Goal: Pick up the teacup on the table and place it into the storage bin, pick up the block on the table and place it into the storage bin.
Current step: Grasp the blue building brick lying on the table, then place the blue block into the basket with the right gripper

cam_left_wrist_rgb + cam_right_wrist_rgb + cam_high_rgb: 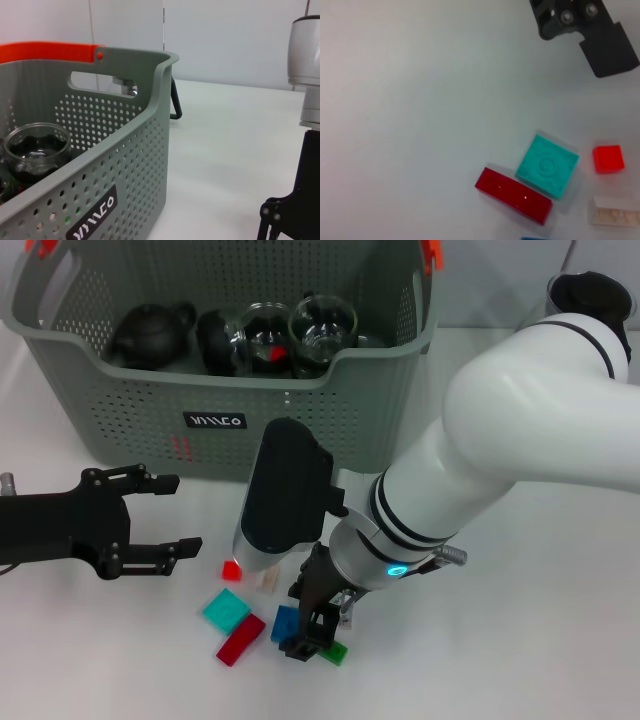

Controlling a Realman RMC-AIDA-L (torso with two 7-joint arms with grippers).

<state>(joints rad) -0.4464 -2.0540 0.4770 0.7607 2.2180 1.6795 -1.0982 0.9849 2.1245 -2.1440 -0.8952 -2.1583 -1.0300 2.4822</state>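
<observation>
Head view shows the right pincer (312,632) lowered at 6 o'clock onto a blue plastic block (285,623) on the white counter (520,640), fingers straddling it, grip unclear. The left pincer (165,515) hovers at 9 o'clock, fingers apart. Glass teacups (322,322) sit in the grey-green perforated storage bin (130,410) at 12 o'clock.

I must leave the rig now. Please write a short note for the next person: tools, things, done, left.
Right tool: down among the blocks, fingertips around the blue block; grip not confirmed.
Left tool: open, idle, left of the blocks.
Bin: holds dark teapot and glass cups; no cup on the table.
Left: teal, dark red, small red, clear, green blocks on the table.
</observation>
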